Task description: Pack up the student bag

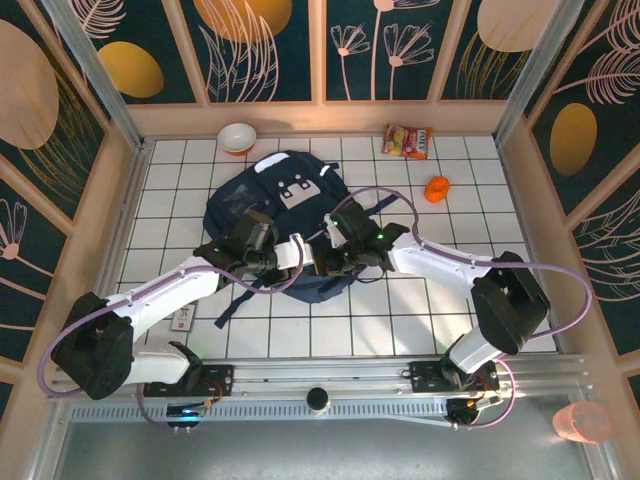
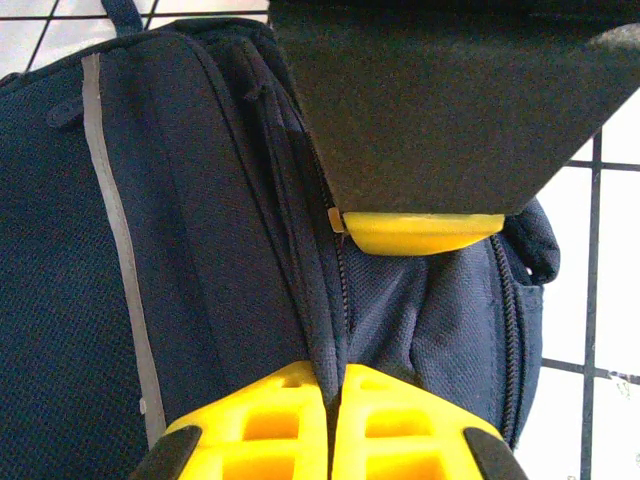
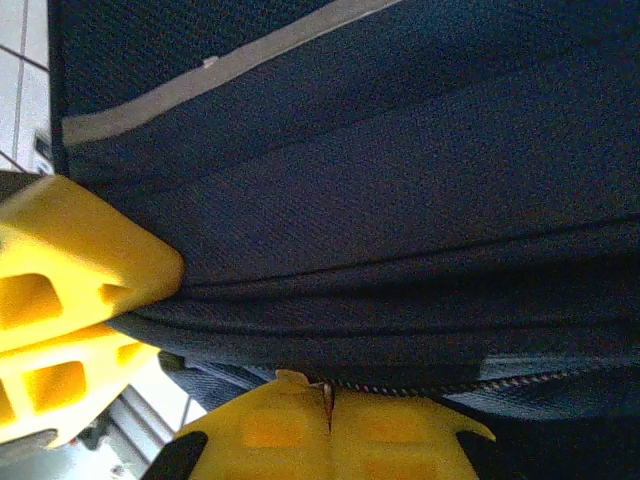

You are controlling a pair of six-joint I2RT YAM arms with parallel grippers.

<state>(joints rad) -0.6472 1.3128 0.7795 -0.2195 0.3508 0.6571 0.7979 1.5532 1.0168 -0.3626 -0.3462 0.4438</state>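
Here the left gripper [image 2: 333, 378] has its jaws pressed together on a navy fold of the student bag [image 1: 236, 206] beside its zip. The right gripper [image 3: 328, 388] pinches the same seam just alongside. The bag lies mid-frame on the tiled table [image 1: 420, 300], its contents hidden. A bowl [image 1: 237, 137] stands above it.

Left claw [image 2: 333, 385] pinched on student bag [image 2: 200, 250] fold — beside zipper [image 2: 343, 285]

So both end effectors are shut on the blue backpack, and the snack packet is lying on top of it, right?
Not on top: the top view shows the snack packet on the table tiles beyond the backpack, apart from it. The left end effector and right end effector are shut on the backpack.
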